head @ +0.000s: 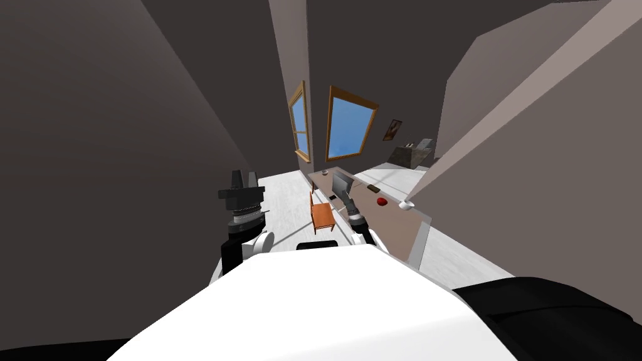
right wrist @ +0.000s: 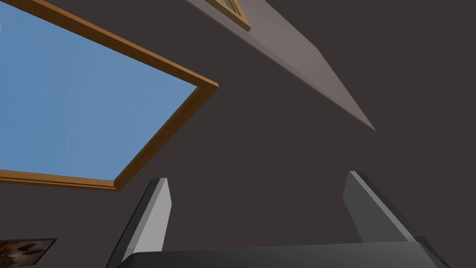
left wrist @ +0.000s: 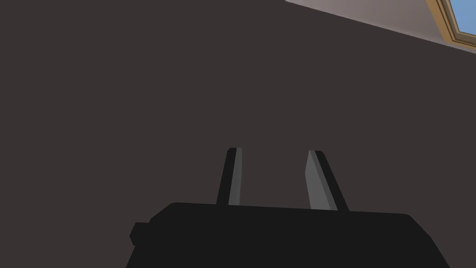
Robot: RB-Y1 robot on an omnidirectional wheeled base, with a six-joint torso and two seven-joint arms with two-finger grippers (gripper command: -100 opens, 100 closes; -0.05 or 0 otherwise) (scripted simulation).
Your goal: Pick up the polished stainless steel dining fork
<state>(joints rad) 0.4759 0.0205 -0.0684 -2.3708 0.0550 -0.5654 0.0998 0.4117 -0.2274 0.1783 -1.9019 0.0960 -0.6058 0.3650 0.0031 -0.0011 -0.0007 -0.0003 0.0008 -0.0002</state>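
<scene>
Right gripper [right wrist: 257, 176]: blades spread wide, empty.
Left gripper [left wrist: 274, 151]: blades narrowly parted, empty.
Fork: not distinguishable; presumed on the long brown table [head: 392, 222], well beyond the right blades.
Handling: judged light, stiff, slippery; to be pinched mid-handle.

light: we read dim, even render light, walls [head: 113, 125] near-uniform dark grey | source: sky-blue windows [head: 347, 125] and pale floor [head: 282, 200] are our brightest patches | shading: right gripper [right wrist: 256, 176] blades pale on one face, dark on the other | lens: head view rolled, walls splaying at corners | focus: edges crisp throughout
</scene>
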